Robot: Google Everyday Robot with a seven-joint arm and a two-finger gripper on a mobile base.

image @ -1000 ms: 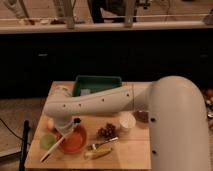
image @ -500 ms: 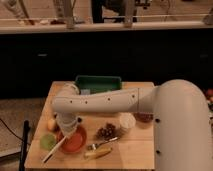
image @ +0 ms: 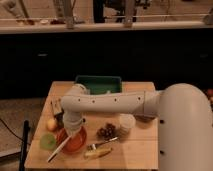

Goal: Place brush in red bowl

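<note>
- The wooden counter [image: 140, 150] stands before a dark cabinet front [image: 125, 55].
- The gripper [image: 73, 131] hangs just over the red bowl [image: 79, 144]; how its jaws stand cannot be told.
- The brush [image: 60, 150] slants from inside the red bowl out past its front-left rim.

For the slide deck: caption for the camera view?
Pincer over red bowl; brush slanting across its rim.

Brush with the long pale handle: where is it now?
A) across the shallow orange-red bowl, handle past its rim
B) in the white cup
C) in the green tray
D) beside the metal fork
A: the brush slants from the orange-red bowl out over its near-left rim; the gripper hangs just above the bowl.
</note>
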